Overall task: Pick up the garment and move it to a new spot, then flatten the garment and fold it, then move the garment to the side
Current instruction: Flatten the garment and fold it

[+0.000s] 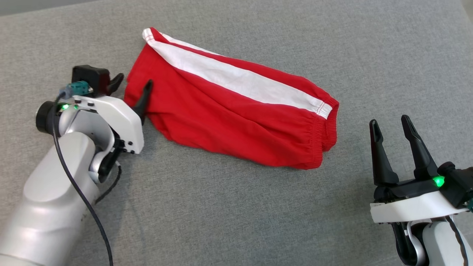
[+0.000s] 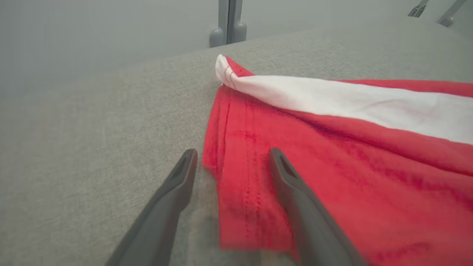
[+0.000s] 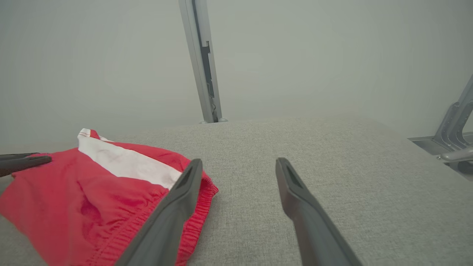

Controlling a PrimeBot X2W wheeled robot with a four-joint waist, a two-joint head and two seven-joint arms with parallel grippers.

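**A:** What is in view, and where is the garment?

**B:** A red garment (image 1: 229,107) with a white stripe (image 1: 236,79) lies spread on a grey counter (image 1: 236,207). The left claw (image 1: 133,82) is spread wide across the garment's hem. One finger sits over the red cloth and the other just off it, above bare counter. The right claw (image 1: 389,122) is also spread and holds nothing. The elastic waistband (image 1: 321,133) lies ahead of it, toward the left claw's side, near but apart.

**A:** How should the grab go?

**B:** The step in hand is probably pinching that hem. The left claw should sink until its outer finger slips beneath the edge, then close on every layer along the stitched seam, not on a single ply. Whether the fingers touch the cloth yet is hard to judge from the wrist view. A slow lift should keep the fabric from bunching.
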